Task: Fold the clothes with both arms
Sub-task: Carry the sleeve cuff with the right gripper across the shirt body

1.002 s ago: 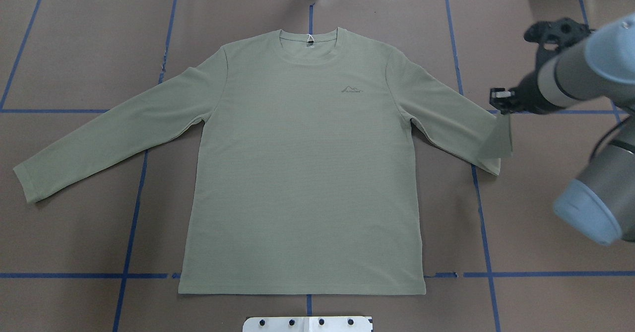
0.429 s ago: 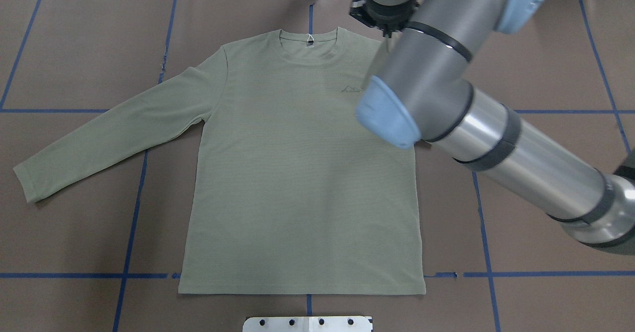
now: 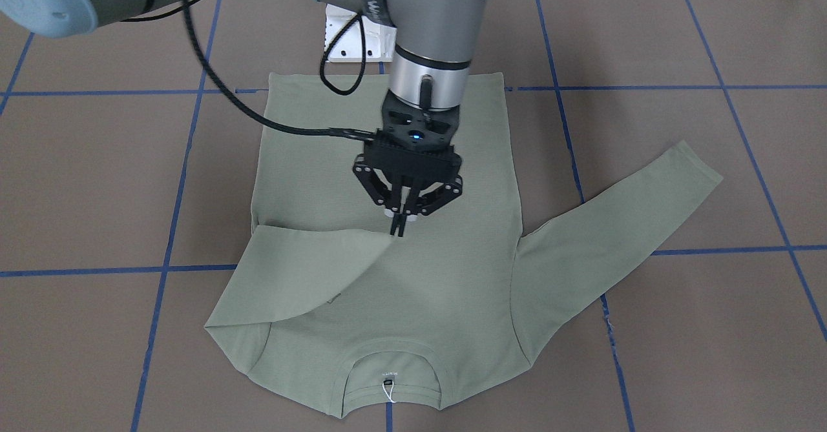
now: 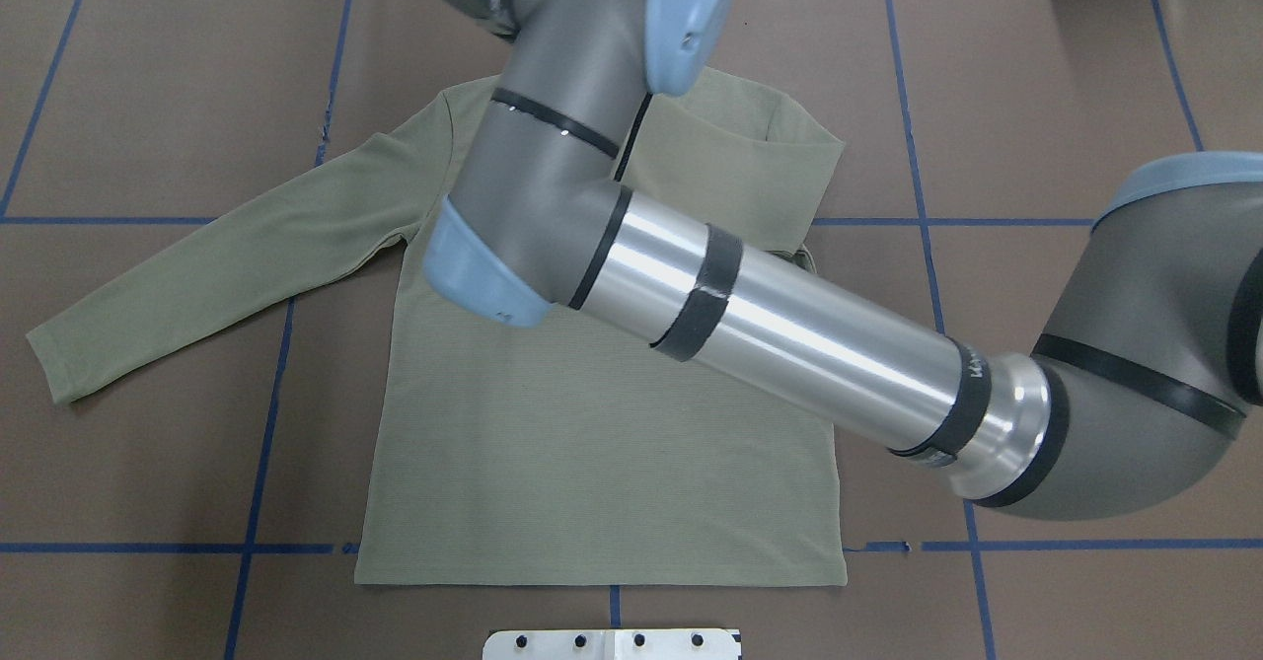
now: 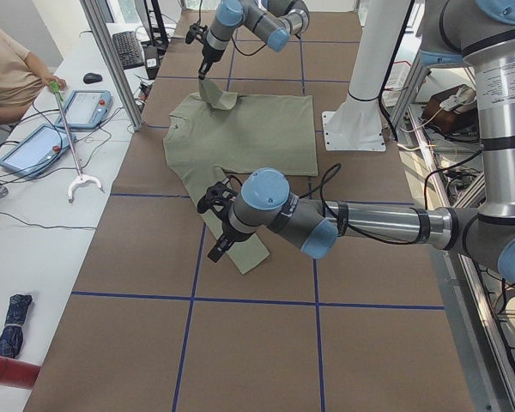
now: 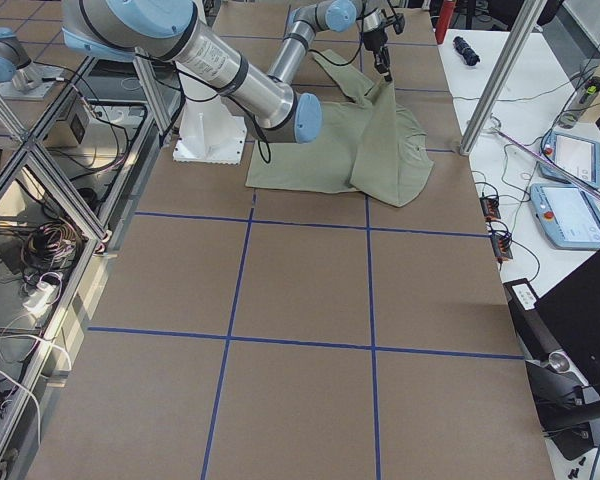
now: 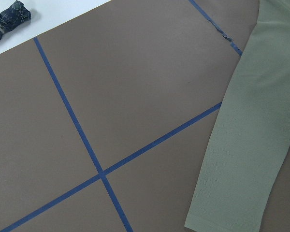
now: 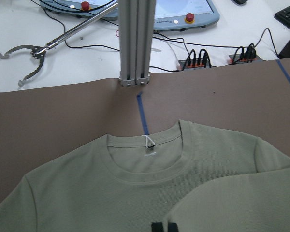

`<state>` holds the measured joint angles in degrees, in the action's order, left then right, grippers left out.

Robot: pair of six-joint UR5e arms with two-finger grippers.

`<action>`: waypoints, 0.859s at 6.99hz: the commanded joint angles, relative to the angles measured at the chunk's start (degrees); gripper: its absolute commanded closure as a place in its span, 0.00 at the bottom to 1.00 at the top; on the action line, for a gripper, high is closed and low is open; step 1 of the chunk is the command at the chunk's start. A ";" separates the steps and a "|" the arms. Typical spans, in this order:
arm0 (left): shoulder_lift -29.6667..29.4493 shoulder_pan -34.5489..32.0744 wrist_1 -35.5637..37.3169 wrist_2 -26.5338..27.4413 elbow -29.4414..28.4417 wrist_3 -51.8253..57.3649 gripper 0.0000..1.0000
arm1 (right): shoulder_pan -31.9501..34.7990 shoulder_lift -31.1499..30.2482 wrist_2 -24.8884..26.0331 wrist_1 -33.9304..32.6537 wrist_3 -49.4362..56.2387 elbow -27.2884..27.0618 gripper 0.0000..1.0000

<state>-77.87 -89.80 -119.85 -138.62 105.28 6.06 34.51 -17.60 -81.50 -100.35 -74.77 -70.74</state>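
The sage-green shirt (image 3: 452,277) lies flat on the brown table, neckline (image 8: 145,154) toward the operators' side. My right gripper (image 3: 398,228) is shut on the cuff of the shirt's right sleeve (image 3: 303,270), high above the chest, and the sleeve hangs from the gripper. In the overhead view the right arm (image 4: 770,315) hides that gripper. The left sleeve (image 4: 197,275) lies stretched out flat. My left gripper (image 5: 215,249) hovers over that sleeve's cuff (image 7: 222,212); it is open.
The white base pedestal (image 3: 352,41) stands at the shirt's hem. An aluminium post (image 8: 134,43), cables and a grabber tool (image 8: 29,53) lie beyond the collar. A dark rolled item (image 7: 9,21) lies off the mat. A person (image 5: 9,69) sits at the side desk.
My right arm swept from the table's right side in over the shirt, carrying the right sleeve's cuff inward. That sleeve is now held up over the chest.
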 commanded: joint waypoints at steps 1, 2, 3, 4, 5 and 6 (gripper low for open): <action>0.44 -0.11 -0.12 -0.07 -0.86 0.09 0.00 | -6.97 1.78 7.99 6.56 -0.55 7.44 1.00; 0.53 -0.11 -0.12 -0.07 -0.86 0.09 0.00 | -8.22 3.17 8.98 6.57 -1.08 7.64 1.00; 0.62 -0.11 -0.12 -0.07 -0.95 0.09 0.00 | -8.23 4.58 8.99 6.66 -1.17 8.59 1.00; 0.70 -0.11 -0.12 -0.07 -0.86 0.09 0.00 | -8.06 6.68 9.16 8.23 -2.48 12.61 1.00; 0.70 -0.11 -0.12 -0.07 -0.86 0.09 0.00 | -7.71 7.22 9.77 12.25 -2.92 15.26 1.00; 0.70 -0.11 -0.12 -0.07 -0.86 0.09 0.00 | -7.71 7.23 10.21 13.50 -4.93 16.85 0.75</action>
<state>-77.20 -89.91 -119.97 -138.69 104.41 6.15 26.69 -10.89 -71.88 -89.35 -77.83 -56.55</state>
